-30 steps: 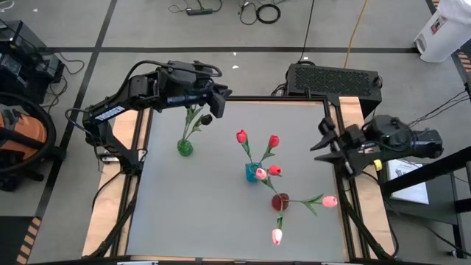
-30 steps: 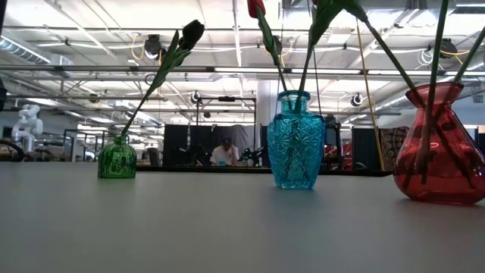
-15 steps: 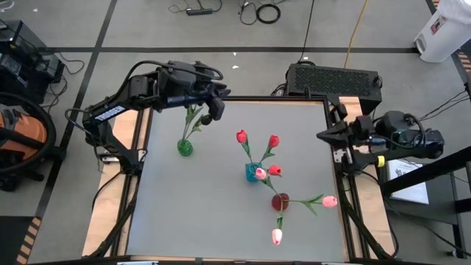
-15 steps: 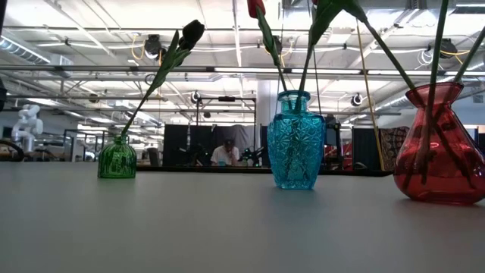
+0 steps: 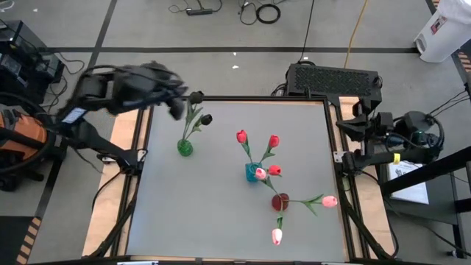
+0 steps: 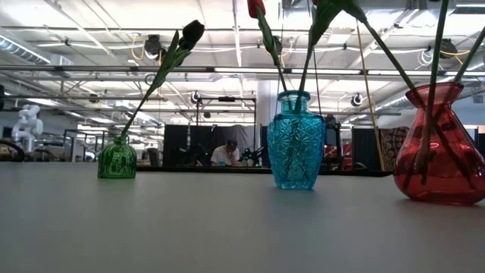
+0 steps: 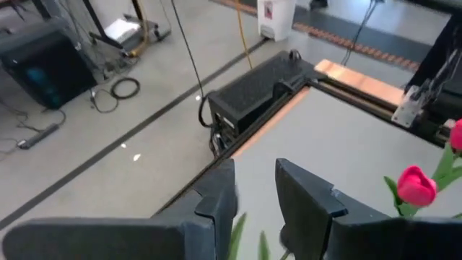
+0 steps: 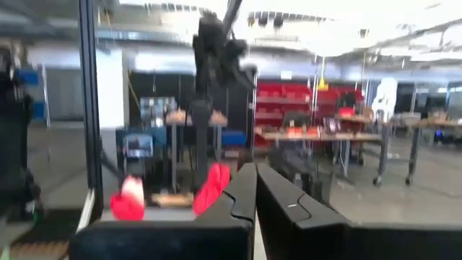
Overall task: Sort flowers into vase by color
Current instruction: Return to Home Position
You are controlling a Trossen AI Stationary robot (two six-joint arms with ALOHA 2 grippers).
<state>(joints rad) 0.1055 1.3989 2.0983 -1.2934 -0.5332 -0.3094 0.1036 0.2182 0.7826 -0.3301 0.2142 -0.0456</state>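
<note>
Three small vases stand on the grey table. The green vase (image 5: 184, 148) (image 6: 117, 159) holds two near-black tulips (image 5: 206, 119) (image 6: 192, 32). Red tulips (image 5: 241, 137) stand in the blue vase (image 5: 252, 172) (image 6: 295, 140). The red vase (image 5: 280, 201) (image 6: 443, 148) holds pink tulips (image 5: 330, 200). My left gripper (image 5: 179, 105) (image 7: 256, 195) is open and empty above the table's far-left corner, just beyond the black tulips' leaves. My right gripper (image 5: 355, 126) (image 8: 254, 191) is shut and empty, off the table's right edge.
A black box (image 5: 335, 77) sits behind the table's far right corner. The wooden table frame (image 5: 141, 129) runs along both sides. Tulip heads lean out over the table from the blue and red vases. A person (image 6: 226, 153) sits far off in the room.
My left arm has swung quickly away from the black tulips toward the table's left, and now shows blurred over the far-left corner. My right arm has drawn back toward the right, off the table's edge, turning as it went. The vases and flowers have stayed put.
</note>
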